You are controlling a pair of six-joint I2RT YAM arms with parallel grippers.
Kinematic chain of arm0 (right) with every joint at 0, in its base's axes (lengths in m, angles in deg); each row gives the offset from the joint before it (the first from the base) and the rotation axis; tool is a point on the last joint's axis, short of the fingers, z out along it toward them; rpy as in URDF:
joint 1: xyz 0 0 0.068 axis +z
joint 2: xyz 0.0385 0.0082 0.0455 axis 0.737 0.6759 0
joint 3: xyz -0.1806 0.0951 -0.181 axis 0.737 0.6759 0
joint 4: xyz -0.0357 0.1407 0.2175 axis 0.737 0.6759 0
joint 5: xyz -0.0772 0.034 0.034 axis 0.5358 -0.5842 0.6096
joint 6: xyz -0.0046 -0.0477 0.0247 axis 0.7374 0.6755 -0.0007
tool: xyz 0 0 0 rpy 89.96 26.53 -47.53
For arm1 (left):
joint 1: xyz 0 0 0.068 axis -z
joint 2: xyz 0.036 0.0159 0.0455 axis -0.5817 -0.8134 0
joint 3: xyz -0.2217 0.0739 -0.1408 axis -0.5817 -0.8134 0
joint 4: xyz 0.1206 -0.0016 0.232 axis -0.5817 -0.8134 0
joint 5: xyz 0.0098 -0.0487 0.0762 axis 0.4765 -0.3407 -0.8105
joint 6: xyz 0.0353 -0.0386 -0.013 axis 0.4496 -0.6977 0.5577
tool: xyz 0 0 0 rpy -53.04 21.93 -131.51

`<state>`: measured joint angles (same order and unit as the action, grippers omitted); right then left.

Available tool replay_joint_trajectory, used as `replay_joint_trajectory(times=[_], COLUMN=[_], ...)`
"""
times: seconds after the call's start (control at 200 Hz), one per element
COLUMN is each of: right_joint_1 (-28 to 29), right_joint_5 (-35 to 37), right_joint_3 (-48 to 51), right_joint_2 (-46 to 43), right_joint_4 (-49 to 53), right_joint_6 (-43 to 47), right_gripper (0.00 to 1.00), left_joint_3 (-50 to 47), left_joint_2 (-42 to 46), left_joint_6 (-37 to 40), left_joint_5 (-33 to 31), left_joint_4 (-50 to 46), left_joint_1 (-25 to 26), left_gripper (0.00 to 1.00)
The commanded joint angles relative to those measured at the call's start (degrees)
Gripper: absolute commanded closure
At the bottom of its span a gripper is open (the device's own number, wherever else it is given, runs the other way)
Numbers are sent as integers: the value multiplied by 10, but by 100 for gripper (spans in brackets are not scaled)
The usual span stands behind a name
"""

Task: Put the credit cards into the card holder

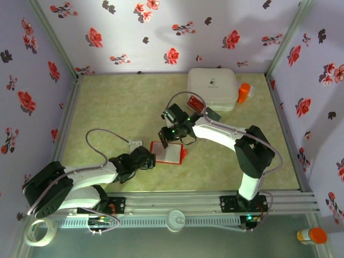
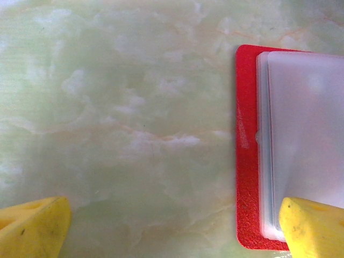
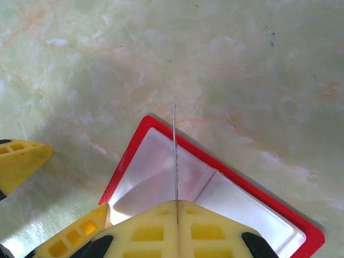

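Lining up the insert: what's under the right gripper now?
The open card holder lies below the right gripper, pale pockets up; the gripped credit card stands edge-on above it. The fingers hide its near part.

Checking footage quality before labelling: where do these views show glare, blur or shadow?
Top external: glare washes out the white box. Left wrist: the card holder has overexposed pale pockets; the left pincer is blurred at the corners. Right wrist: the credit card shows crisply edge-on; a soft shadow lies left of the card holder.
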<state>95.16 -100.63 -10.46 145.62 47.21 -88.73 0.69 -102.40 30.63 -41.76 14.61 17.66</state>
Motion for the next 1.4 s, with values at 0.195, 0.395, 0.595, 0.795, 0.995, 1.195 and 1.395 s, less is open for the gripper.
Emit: replay_joint_trajectory(times=[0.195,0.395,0.595,0.795,0.995,1.195,1.395], right_joint_1=[4,5,4,4,4,4,3], right_joint_5=[-10,-8,-8,-14,-15,-14,2], right_joint_3=[2,6,8,13,13,11,2], right_joint_2=[50,51,51,44,34,17,-15], right_joint_4=[-5,-4,-9,-17,-17,-10,17], right_joint_6=[-6,-7,-11,-19,-22,-21,-10], right_gripper=[100,100,100,100,100,100,100], left_joint_3=[21,42,57,59,52,40,29], left_joint_2=[33,44,21,-8,-39,-47,-48], left_joint_6=[11,31,51,57,57,48,39], left_joint_5=[-6,0,19,33,41,41,41], left_joint_4=[-42,-54,-44,-23,-4,2,10], left_joint_1=[-8,-21,-39,-44,-44,-44,-44], left_gripper=[0,0,0,0,0,0,0])
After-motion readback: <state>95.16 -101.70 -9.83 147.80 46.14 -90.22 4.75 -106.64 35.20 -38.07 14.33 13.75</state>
